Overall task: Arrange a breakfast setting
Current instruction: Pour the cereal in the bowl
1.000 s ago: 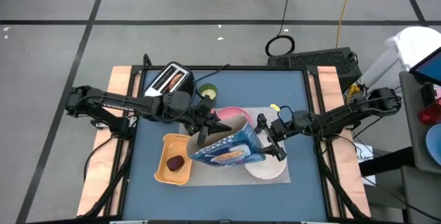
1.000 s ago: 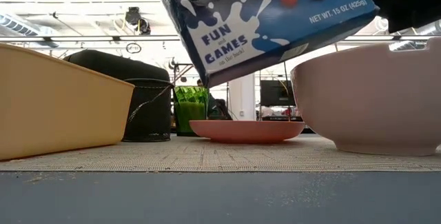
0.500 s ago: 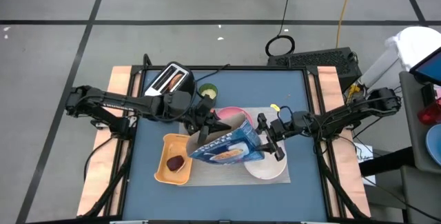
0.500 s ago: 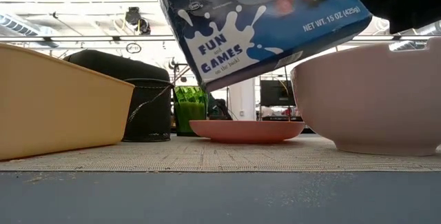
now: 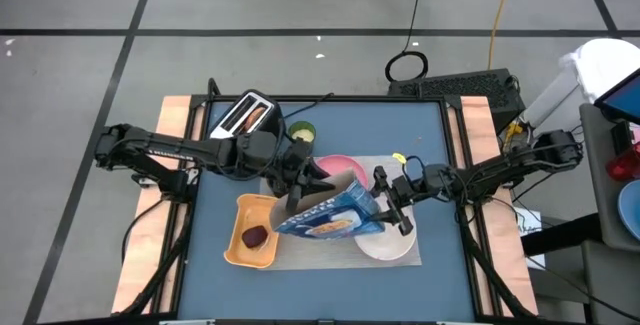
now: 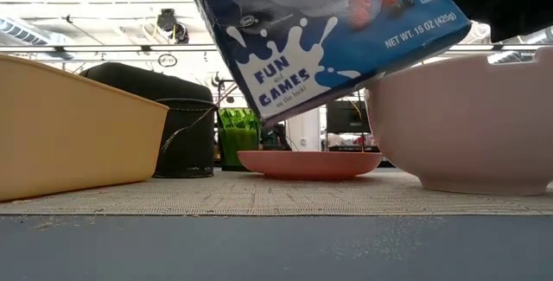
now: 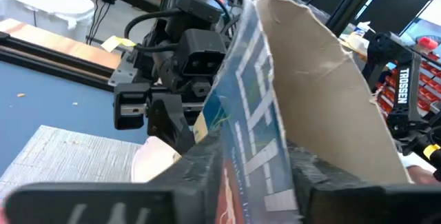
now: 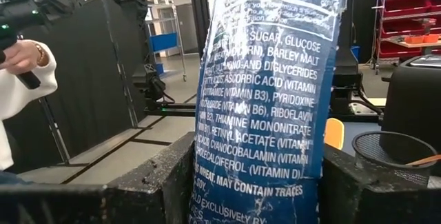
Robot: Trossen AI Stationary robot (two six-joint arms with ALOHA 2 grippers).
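Overhead, both arms reach in over the blue worktop point(image 5: 420, 145) and meet at a blue cereal box point(image 5: 335, 220) held tilted above the grey mat point(image 5: 320, 250). Right hand point(image 5: 392, 210) clamped on the box's lower end, its two dark fingers point(image 8: 172, 176) pressed against the ingredient panel in its own wrist view. Left hand point(image 5: 300, 193) at the box's torn-open top; its fingers point(image 7: 200, 162) sit against the cardboard, but whether they grip it or stand slightly apart — cannot tell. Box leans with its open end toward the left arm and its base over the white bowl point(image 5: 392, 242), which sits on the mat's right part; from worktop height the box hangs clear above the bowl's rim point(image 6: 467, 121), not touching. Pink plate point(image 6: 309, 163) lies flat on the mat behind the box, partly covered by it from above. Yellow tray point(image 5: 240, 250) rests at the mat's left edge with a small dark-red fruit point(image 5: 254, 235) inside. Toaster point(image 5: 248, 115) stands at the worktop's far left corner, a green cup point(image 5: 301, 133) just beside it. Bowl looks empty where its inside shows from above. A person's sleeve and hand point(image 8: 24, 55) show in the room beyond, in the right wrist view.
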